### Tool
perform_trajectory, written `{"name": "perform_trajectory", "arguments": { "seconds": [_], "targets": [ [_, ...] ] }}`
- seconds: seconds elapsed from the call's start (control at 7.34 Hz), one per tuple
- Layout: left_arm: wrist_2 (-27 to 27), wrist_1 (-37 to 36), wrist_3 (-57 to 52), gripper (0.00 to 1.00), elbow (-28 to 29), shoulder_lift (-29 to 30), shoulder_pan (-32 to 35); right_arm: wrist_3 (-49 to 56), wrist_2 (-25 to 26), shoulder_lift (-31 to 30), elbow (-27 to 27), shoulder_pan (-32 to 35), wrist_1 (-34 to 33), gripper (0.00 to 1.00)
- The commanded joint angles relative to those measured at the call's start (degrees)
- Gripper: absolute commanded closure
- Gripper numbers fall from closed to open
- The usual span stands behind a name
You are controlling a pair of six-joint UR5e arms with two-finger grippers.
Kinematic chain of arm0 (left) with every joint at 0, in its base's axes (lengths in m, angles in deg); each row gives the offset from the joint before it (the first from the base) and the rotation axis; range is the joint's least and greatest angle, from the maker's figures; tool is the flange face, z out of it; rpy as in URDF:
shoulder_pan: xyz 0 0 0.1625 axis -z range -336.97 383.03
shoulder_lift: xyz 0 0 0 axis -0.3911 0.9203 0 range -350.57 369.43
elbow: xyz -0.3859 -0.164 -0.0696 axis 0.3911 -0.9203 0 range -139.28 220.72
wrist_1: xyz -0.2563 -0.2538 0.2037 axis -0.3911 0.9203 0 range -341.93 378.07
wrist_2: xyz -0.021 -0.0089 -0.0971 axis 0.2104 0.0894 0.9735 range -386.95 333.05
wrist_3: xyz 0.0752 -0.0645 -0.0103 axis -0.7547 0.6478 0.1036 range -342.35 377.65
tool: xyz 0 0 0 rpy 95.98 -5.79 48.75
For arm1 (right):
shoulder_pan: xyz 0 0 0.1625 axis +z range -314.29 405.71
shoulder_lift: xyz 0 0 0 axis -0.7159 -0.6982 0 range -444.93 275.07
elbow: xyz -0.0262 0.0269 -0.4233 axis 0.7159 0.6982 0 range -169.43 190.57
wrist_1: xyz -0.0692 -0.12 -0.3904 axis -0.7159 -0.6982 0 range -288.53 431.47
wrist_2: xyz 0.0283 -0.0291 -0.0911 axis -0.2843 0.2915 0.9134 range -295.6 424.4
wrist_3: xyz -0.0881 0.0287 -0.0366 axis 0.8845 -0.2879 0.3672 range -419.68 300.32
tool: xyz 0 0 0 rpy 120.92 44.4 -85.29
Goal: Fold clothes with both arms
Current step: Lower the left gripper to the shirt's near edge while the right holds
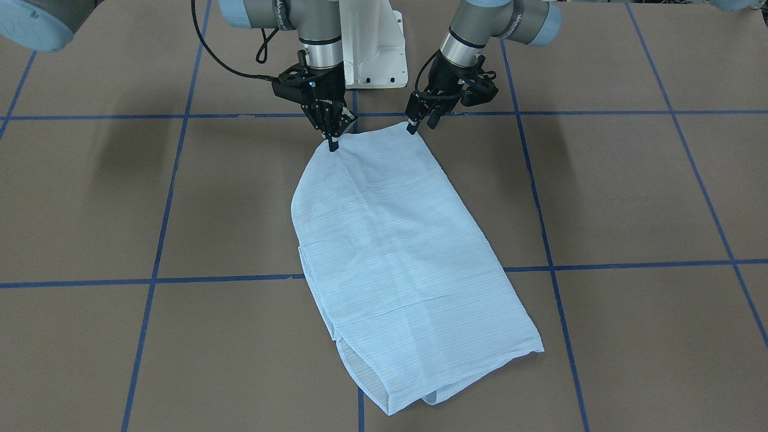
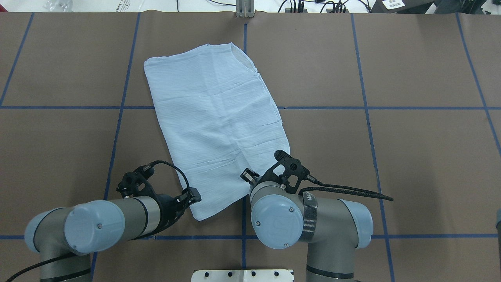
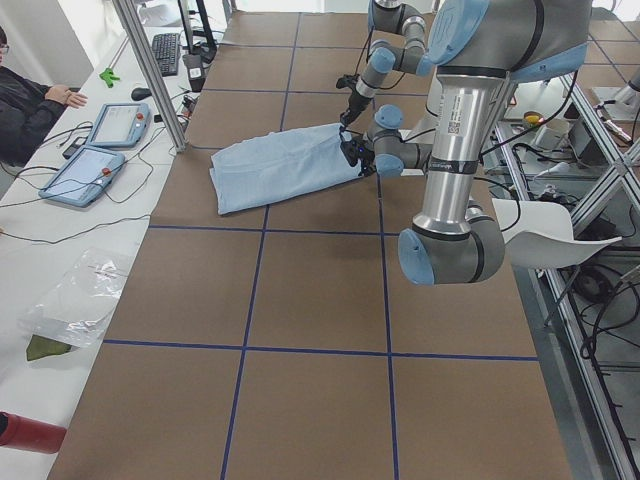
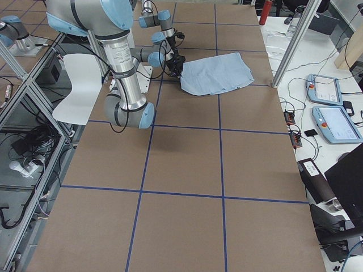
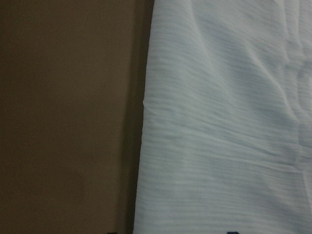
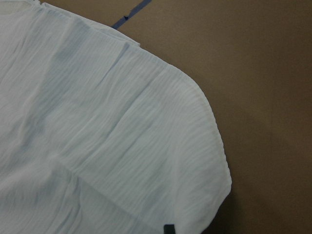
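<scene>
Brown taped table [image 1: 630, 192] holds one flattened blue shirt [image 1: 396, 252].

Bright, even overhead light casts soft shadows on the table [image 1: 630, 198]; both wrist views look dimmer, blurred

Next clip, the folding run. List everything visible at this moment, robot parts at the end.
shirt: one, light blue, finely striped, lying flat and folded lengthwise mid-table, one end by the robot.
table: one, brown, under everything.
tape lines: several, blue, forming a grid on the table.
pendants: two, blue-grey, on the white side bench.
keyboard: one, black, same bench.
red cylinder: one, at the bench's near end in the left side view.
operator: one, dark top, at the bench.
pedestal base: one, white, between the arms.
left arm, right arm: grey, light-blue caps.
left gripper: black, open, astride a near shirt corner.
right gripper: black, apparently shut on the other near corner.
</scene>
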Motion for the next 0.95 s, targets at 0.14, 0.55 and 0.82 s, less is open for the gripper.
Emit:
{"name": "perform_trajectory", "arguments": {
  "seconds": [0.14,0.55,0.82],
  "targets": [
    [-2.5,-0.5,2.1,0.33,0.6,0.3,-3.9,0.0,0.0,0.0,0.0,0.0,0.0,1.0],
    [-2.5,-0.5,2.1,0.34,1.9,0.9,-4.3,0.0,0.0,0.0,-0.1,0.0,0.1,1.0],
    [-2.6,-0.5,2.1,0.37,2.3,1.9,-4.0,0.1,0.0,0.0,-0.1,0.0,0.1,1.0]
  ]
}}
